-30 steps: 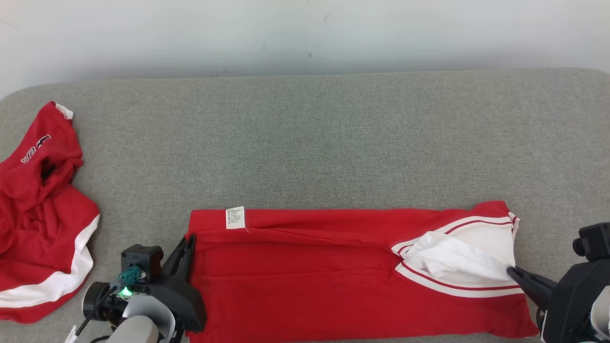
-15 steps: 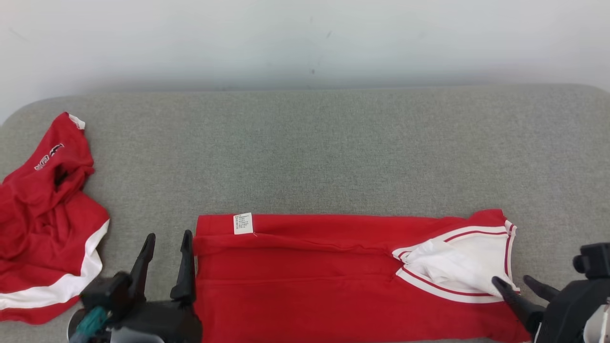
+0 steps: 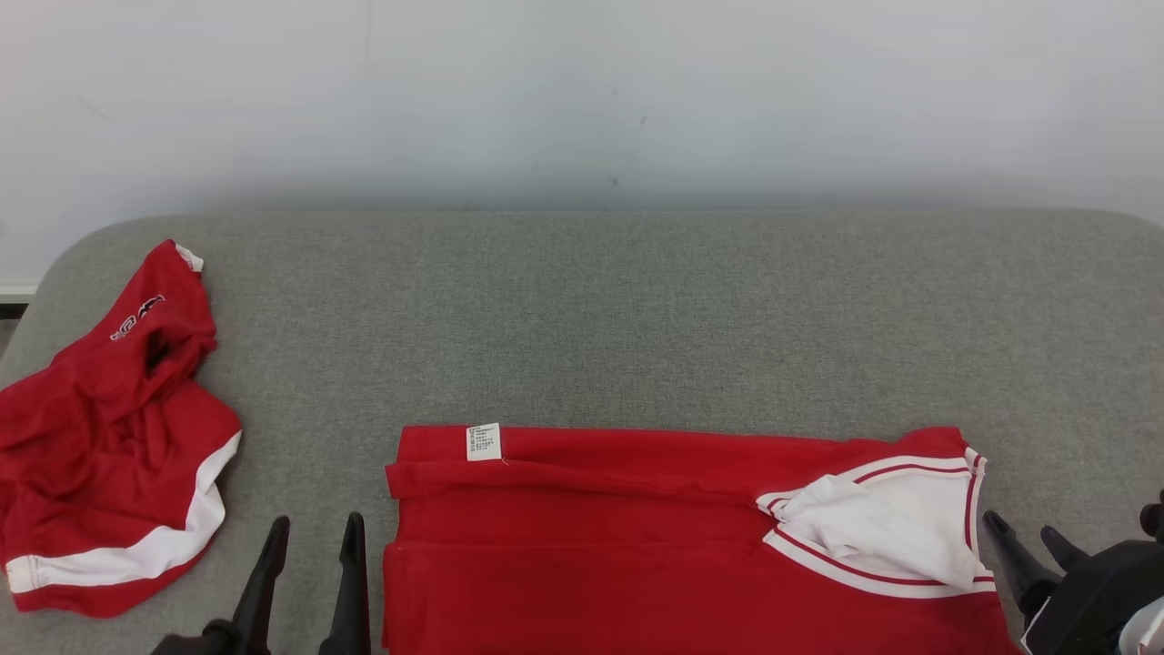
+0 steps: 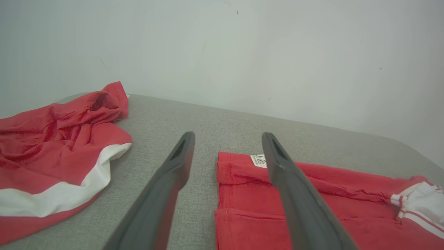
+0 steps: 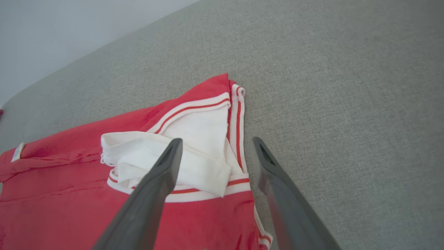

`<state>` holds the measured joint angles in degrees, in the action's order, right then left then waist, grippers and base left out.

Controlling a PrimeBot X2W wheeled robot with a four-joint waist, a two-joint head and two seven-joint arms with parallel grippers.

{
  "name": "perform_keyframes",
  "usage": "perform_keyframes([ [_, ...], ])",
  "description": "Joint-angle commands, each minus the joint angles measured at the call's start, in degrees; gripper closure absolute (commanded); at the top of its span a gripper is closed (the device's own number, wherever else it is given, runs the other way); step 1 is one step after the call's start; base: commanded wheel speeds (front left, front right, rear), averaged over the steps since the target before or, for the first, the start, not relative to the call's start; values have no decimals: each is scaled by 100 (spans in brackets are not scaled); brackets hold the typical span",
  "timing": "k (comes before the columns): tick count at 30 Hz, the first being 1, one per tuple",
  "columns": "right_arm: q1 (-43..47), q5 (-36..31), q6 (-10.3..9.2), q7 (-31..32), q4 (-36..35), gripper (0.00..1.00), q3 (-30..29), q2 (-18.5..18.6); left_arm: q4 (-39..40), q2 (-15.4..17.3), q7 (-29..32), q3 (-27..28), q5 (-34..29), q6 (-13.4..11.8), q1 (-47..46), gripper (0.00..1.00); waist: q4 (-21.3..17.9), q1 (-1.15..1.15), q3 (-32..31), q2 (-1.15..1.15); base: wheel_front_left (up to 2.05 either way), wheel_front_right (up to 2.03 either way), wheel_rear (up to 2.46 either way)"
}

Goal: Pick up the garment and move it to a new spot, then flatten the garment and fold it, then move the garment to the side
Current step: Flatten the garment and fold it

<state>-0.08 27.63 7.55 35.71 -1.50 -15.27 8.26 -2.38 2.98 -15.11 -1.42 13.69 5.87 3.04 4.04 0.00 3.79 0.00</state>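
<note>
Left claw (image 3: 317,520) and right claw (image 3: 1018,523) — both spread wide, empty.

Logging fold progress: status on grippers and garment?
Left gripper open, empty, left of garment. Right gripper open, empty, at its striped end. Garment folded, flat on grey surface. Second red garment crumpled far left, not in the way.

Right gripper (image 5: 216,140) spread at the garment's edge, apparently not touching.
</note>
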Motion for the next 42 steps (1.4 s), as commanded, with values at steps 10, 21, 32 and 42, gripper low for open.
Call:
perform_keyframes([
  [10,-670,-775,-12,-11,1179,0,-62,147,-119,-10,-3,-140,147,8,183,0,180,0,27,0,0,0,0],
  [21,-1186,-1040,-12,-292,2483,0,-127,-45,-54,-9,-3,-236,165,-138,79,0,370,0,166,0,0,0,0],
  [32,-1428,-1297,-10,-145,3222,100,85,-145,-60,-9,-3,-220,232,-128,96,0,406,0,230,0,0,0,0],
  [42,-1547,-1390,-17,-444,2904,100,-181,332,-45,-9,-3,-217,288,-180,80,0,341,0,215,0,0,0,0],
])
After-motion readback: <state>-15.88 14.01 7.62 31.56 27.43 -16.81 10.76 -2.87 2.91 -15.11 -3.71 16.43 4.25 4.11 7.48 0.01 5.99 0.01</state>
